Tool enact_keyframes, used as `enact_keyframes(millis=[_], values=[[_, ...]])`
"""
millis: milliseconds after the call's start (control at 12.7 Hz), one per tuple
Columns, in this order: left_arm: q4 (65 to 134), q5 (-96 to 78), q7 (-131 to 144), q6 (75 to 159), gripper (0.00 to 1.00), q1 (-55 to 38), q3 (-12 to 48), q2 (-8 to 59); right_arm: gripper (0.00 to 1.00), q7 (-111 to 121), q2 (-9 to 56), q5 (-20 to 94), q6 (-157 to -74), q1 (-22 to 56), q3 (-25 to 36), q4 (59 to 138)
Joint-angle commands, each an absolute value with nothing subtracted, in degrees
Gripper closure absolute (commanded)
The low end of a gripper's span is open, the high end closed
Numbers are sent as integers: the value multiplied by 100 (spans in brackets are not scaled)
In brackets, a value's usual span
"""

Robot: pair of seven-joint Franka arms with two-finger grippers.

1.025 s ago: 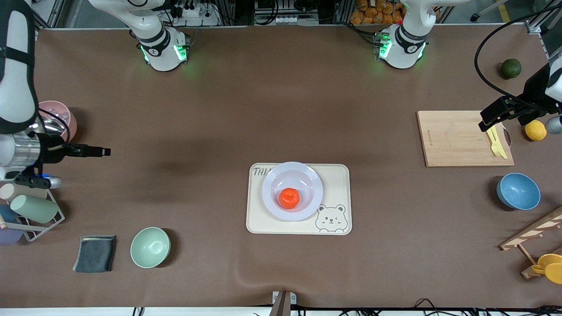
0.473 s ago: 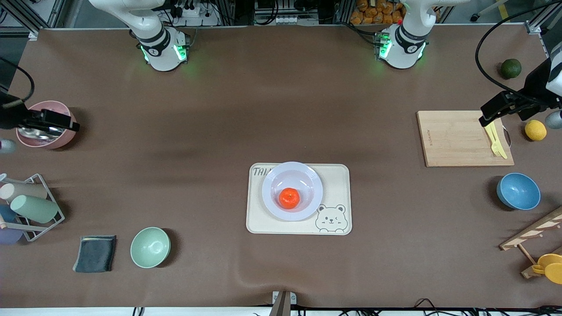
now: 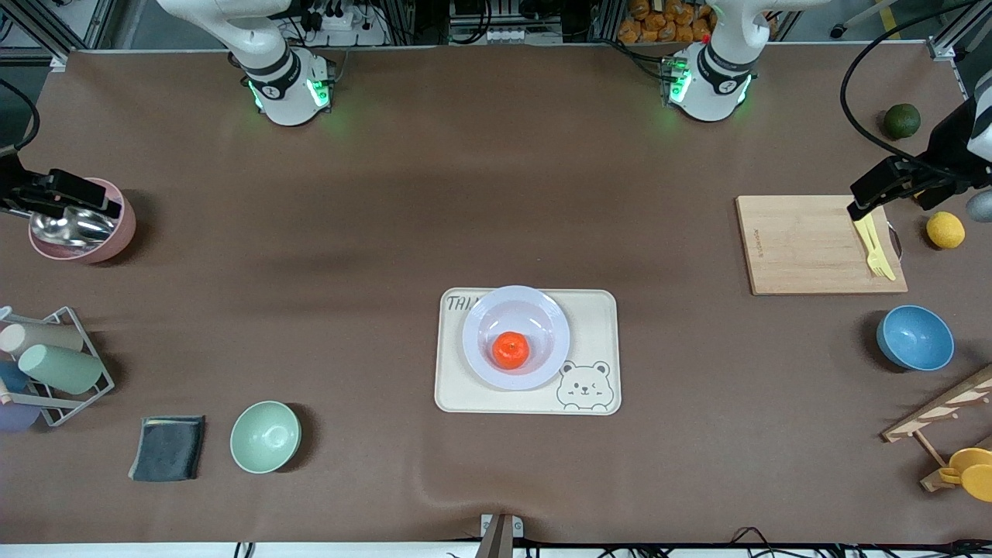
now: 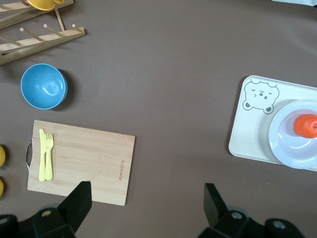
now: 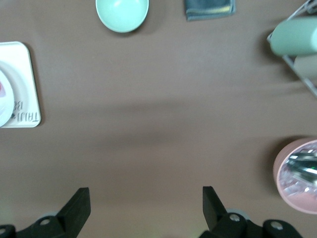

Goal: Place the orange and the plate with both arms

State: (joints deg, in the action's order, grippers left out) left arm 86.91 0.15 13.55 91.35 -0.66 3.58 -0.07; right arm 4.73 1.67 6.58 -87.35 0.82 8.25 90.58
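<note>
The orange [image 3: 511,349] lies in the lavender-white plate [image 3: 482,314], which rests on the cream bear-printed tray [image 3: 597,318] at mid-table. The left wrist view shows the orange [image 4: 307,125] in the plate [image 4: 280,145] too. A sliver of the plate [image 5: 4,101] shows in the right wrist view. My left gripper [image 3: 866,198] is open and empty, up over the wooden cutting board [image 3: 806,244]; in its own view [image 4: 146,201] the fingers stand wide apart. My right gripper [image 3: 105,203] is open and empty, up over the pink bowl [image 3: 116,236]; its own view [image 5: 144,202] shows bare table between the fingers.
A yellow fork [image 3: 874,244] lies on the board. A lemon [image 3: 945,230], a dark green fruit [image 3: 902,121], a blue bowl [image 3: 914,338] and a wooden rack [image 3: 942,407] stand at the left arm's end. A mint bowl [image 3: 265,436], grey cloth [image 3: 167,448] and cup rack [image 3: 54,368] stand at the right arm's end.
My right gripper has drawn back from over the table beside the cup rack to over the pink bowl. My left gripper has shifted slightly. The orange and plate have not moved.
</note>
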Motion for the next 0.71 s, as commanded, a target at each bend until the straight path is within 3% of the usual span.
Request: enact_keyframes(millis=[0,631], values=[[8763,-62,1152,9053,0,-18,369,-149,0,431,-9,387,-8938,-413,211,9202],[8614,-53,949,8684,0,-61,395,-123,0,431,-62,404,-8859,-9,642,9193]])
